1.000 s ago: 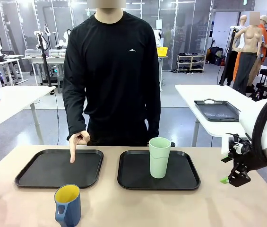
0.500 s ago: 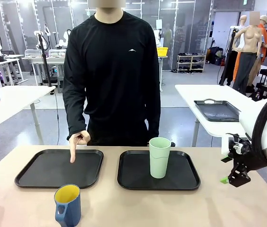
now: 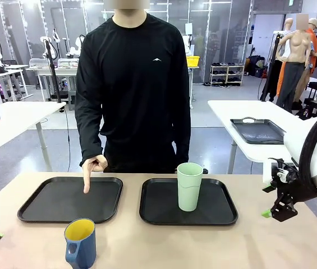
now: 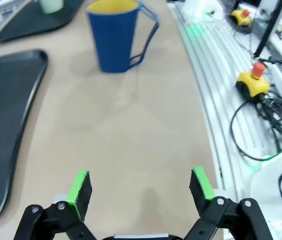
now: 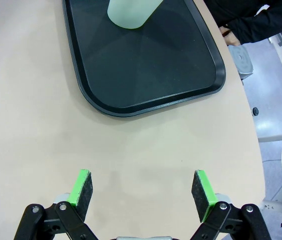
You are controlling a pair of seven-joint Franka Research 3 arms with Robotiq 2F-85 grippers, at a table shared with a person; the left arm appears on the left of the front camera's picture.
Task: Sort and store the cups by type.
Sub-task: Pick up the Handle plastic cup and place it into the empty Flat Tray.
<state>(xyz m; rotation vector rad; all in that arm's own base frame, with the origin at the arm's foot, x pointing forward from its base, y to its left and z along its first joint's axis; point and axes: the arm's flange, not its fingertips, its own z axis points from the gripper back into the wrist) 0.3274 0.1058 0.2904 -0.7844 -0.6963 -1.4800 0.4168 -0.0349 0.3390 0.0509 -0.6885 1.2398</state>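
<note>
Dark blue mug (image 3: 80, 243), yellow inside, upright on the bare table (image 3: 203, 246) at the near left, just near of the left tray (image 3: 46, 210) and apart from it. Handle toward the left. Pale mint-green tumbler (image 3: 189, 186) upright on the right tray (image 3: 164, 210), toward its far middle. Two black trays side by side across the middle of the table, a narrow gap between them.

Across the far side, a person in a black long sleeve; one hand (image 3: 93, 166) over the far part of the left tray, index finger pointing straight down at it. Cannot tell whether the fingertip touches the tray.

Left pincer (image 4: 141, 187) wide, nothing between its green pads, low over bare table at the near left edge, well left of the mug. Right pincer (image 5: 141, 187) also wide and holding nothing, above bare table at the right, beyond the right tray's right rim, well apart from the tumbler.
</note>
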